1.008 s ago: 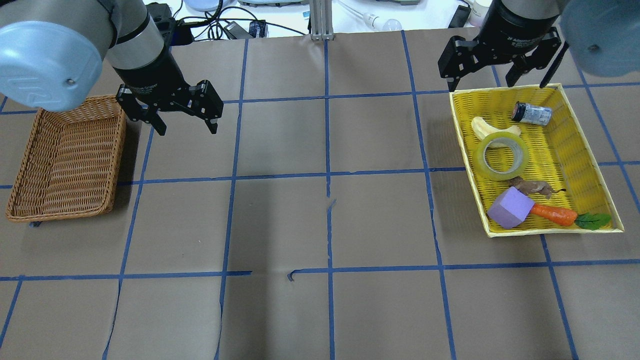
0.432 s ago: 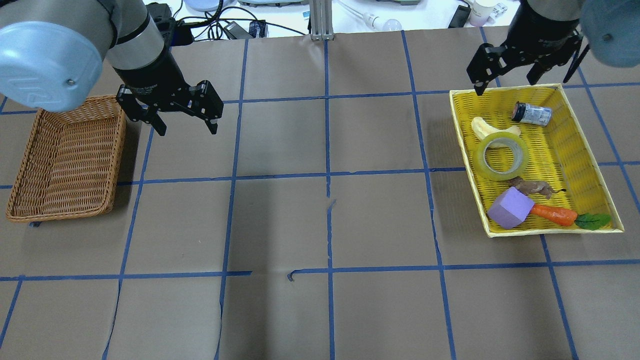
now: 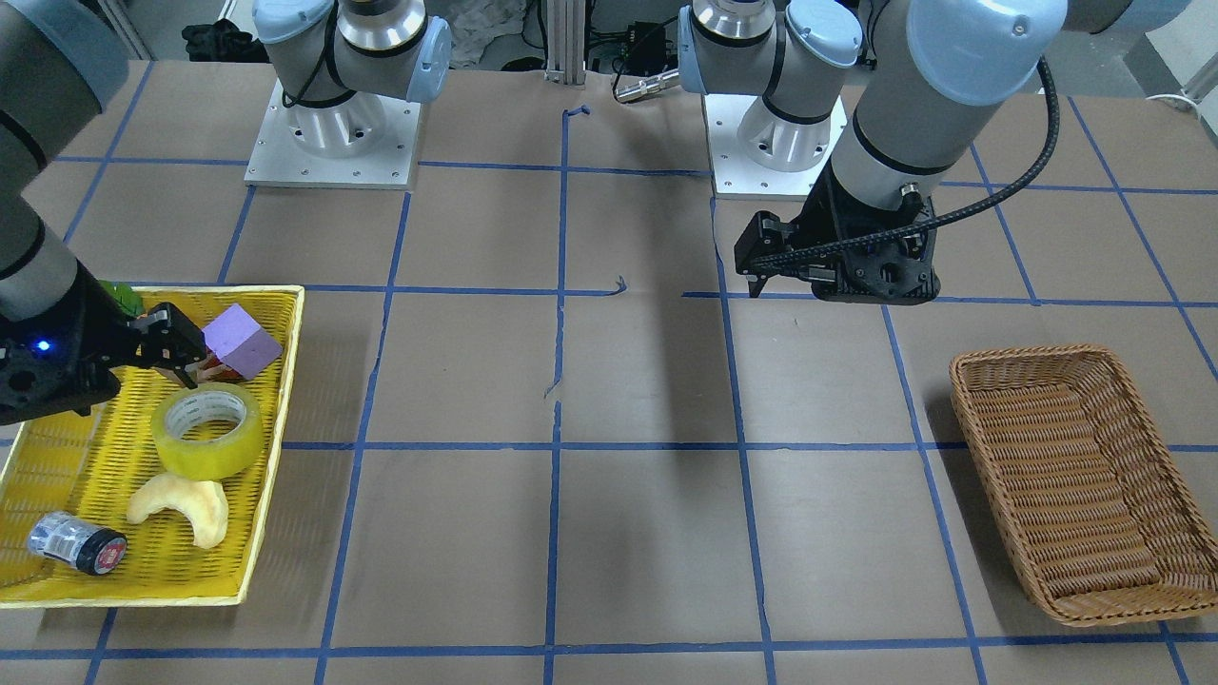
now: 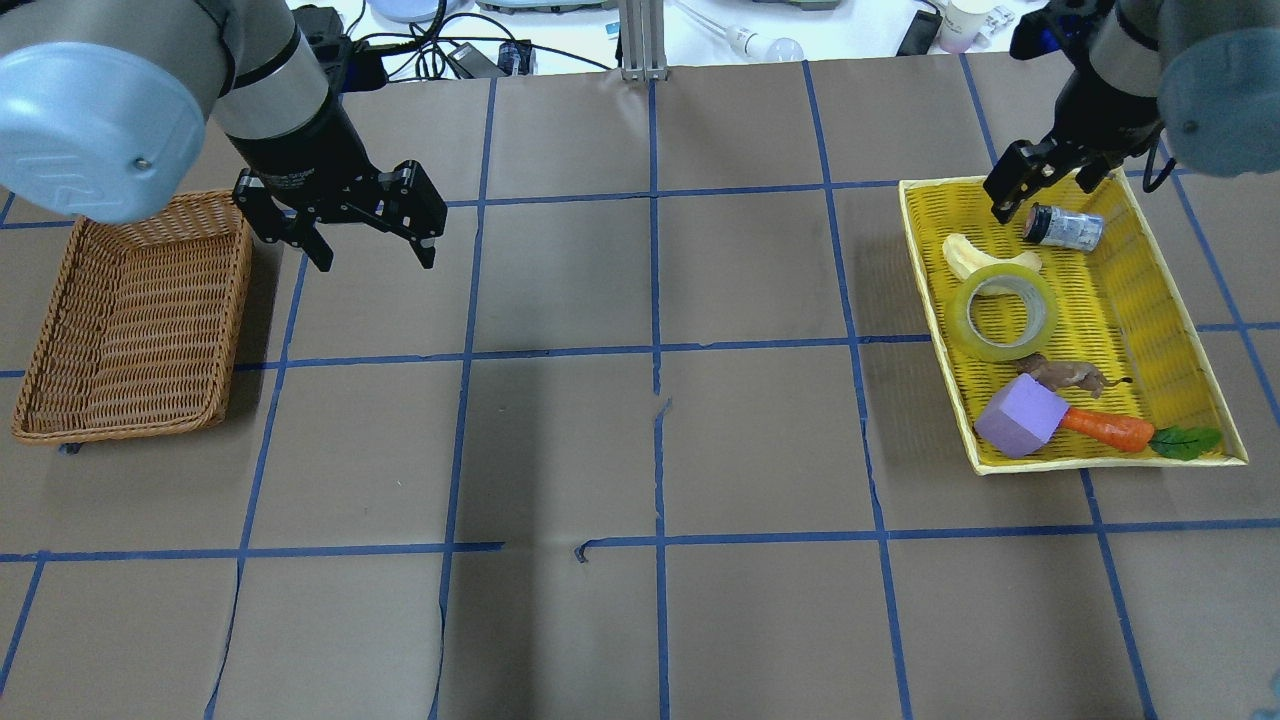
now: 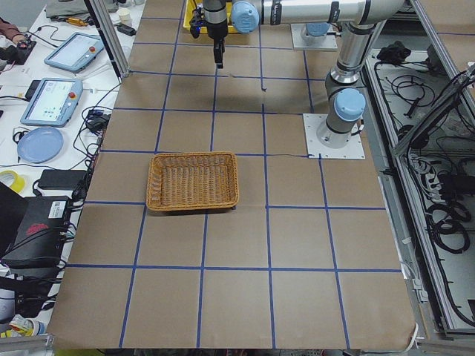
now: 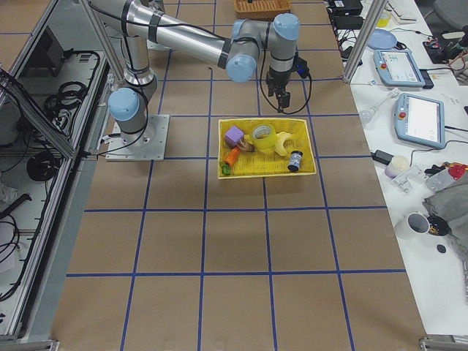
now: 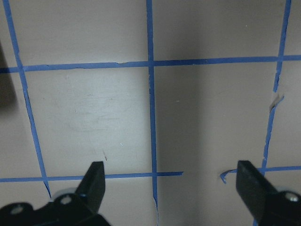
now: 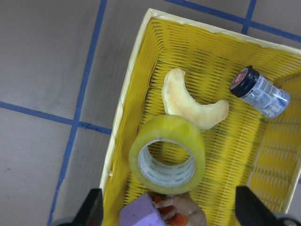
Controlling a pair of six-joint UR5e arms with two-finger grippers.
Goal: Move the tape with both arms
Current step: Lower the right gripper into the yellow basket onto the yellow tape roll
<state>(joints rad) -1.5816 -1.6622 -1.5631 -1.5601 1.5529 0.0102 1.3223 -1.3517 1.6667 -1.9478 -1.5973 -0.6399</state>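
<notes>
The tape (image 4: pixel 1003 313), a yellow translucent roll with a white core, lies flat in the yellow tray (image 4: pixel 1180 300) next to a pale banana piece (image 4: pixel 985 260). It also shows in the front view (image 3: pixel 207 430) and in the right wrist view (image 8: pixel 167 154). My right gripper (image 4: pixel 1050 185) is open and empty, above the tray's far end near the black-capped jar (image 4: pixel 1062 226). In the right wrist view its fingertips (image 8: pixel 94 207) frame the tape from above, apart from it. My left gripper (image 4: pixel 375 255) is open and empty, above bare table beside the wicker basket (image 4: pixel 130 320).
The tray also holds a purple block (image 4: pixel 1020 415), a carrot (image 4: pixel 1105 428) with a green leaf, and a small brown piece (image 4: pixel 1065 375) touching the tape's near side. The brown paper table carries a blue tape grid. Cables and devices lie beyond its far edge.
My right gripper has swung to the right and come down over the tray's far end, turning as it went. The left arm and the objects have not moved.
</notes>
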